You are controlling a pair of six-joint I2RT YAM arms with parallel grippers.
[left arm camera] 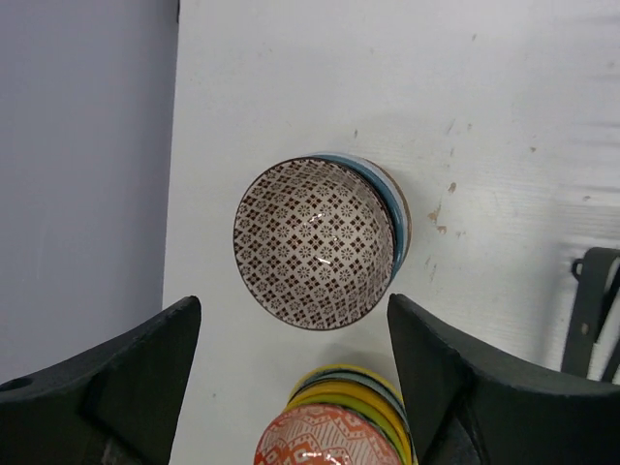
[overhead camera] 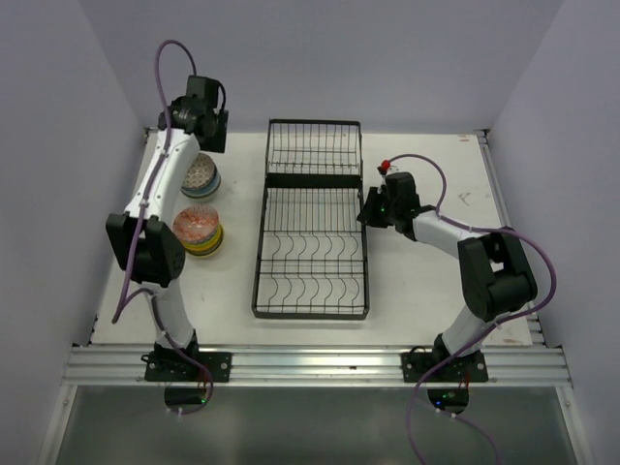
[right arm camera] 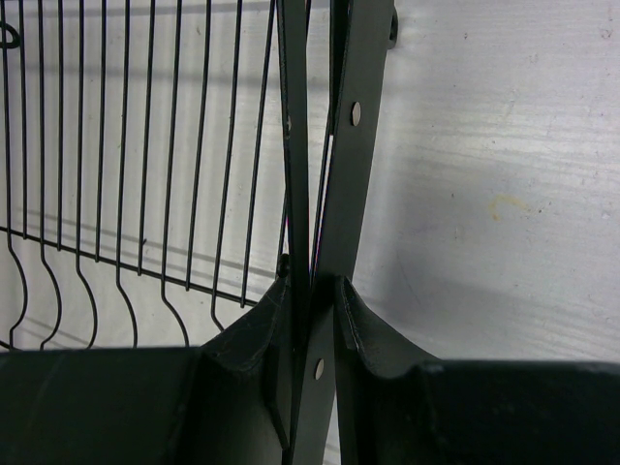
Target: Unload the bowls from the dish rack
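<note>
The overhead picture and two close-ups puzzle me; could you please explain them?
The overhead view shows two white-and-black robot arms, left and right, bolted at the near edge of a white table. The close-ups come from a camera on each wrist. A long black wire dish rack lies empty in the middle. Two stacks of small round bowls stand on the left: one topped by a brown-patterned bowl, one by an orange-patterned bowl. The left gripper hangs open over the brown one, holding nothing. The right gripper is clamped on the rack's side rail.
</note>
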